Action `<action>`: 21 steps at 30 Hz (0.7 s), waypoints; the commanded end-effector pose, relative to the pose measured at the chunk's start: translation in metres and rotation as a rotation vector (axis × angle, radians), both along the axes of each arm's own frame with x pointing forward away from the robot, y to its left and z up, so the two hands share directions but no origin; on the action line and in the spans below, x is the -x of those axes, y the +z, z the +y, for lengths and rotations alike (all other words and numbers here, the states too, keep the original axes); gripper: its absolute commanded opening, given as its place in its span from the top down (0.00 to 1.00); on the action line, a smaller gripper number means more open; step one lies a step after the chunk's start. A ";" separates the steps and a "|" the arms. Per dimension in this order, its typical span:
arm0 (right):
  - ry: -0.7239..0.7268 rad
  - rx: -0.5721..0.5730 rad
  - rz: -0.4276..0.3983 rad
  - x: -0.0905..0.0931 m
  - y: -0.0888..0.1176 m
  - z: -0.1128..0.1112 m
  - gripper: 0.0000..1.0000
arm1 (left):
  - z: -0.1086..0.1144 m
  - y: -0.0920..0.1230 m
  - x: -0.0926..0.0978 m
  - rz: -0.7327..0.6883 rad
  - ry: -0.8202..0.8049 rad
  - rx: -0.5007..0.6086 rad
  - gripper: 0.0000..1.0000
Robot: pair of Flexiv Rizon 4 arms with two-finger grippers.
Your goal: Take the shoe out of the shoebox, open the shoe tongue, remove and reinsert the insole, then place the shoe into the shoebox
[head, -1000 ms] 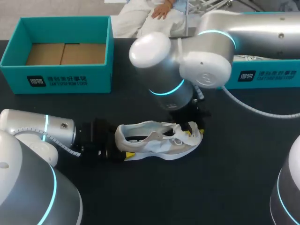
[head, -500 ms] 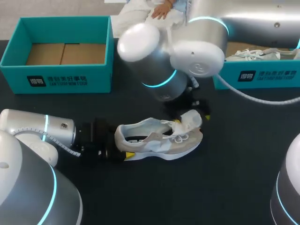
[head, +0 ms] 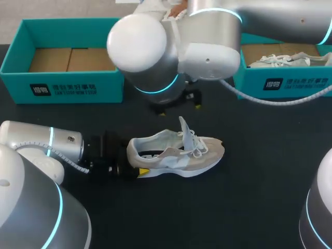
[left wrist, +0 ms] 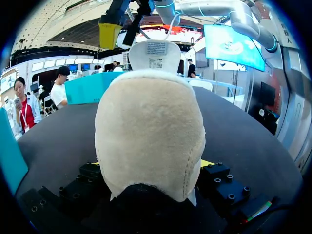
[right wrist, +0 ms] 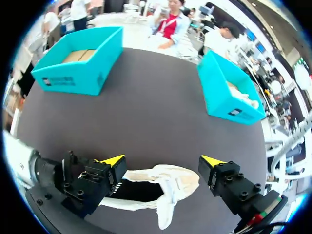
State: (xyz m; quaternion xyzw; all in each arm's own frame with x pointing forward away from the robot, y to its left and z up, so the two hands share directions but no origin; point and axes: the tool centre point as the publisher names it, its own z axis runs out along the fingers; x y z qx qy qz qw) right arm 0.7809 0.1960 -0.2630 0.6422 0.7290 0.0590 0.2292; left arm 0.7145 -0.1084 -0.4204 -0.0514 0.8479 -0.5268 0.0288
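Clamping shoe (head: 174, 155) heel, left gripper (head: 137, 170), right gripper (right wrist: 162, 161) spread above, black-printed shoebox (head: 78, 89).

That shoe (head: 176, 153): soft cloth upper, and its heel shows napped, suede-like beige up close. The table (head: 259, 197) is matt black. The shoebox (head: 111, 83) looks smooth teal card, raw brown board inside. The right arm (head: 207, 46) gleams, glossy silver-white shell.

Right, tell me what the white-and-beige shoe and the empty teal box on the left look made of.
The white-and-beige shoe: its heel looks like napped, matte suede or fleece, fuzzy in the left wrist view. The empty teal box: likely printed cardboard, with plain brown flaps showing inside.
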 end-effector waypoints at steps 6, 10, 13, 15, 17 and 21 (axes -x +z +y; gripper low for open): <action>0.677 -0.081 0.195 0.017 0.013 0.046 1.00 | -0.001 -0.007 0.003 0.001 0.000 -0.002 1.00; 0.851 -0.082 0.348 0.033 0.010 0.059 1.00 | -0.001 -0.007 0.003 0.001 0.000 -0.002 1.00; 0.851 -0.082 0.348 0.033 0.010 0.059 1.00 | -0.001 -0.007 0.003 0.001 0.000 -0.002 1.00; 0.851 -0.082 0.348 0.033 0.010 0.059 1.00 | -0.001 -0.007 0.003 0.001 0.000 -0.002 1.00; 0.851 -0.082 0.348 0.033 0.010 0.059 1.00 | -0.001 -0.007 0.003 0.001 0.000 -0.002 1.00; 0.851 -0.082 0.348 0.033 0.010 0.059 1.00 | -0.001 -0.007 0.003 0.001 0.000 -0.002 1.00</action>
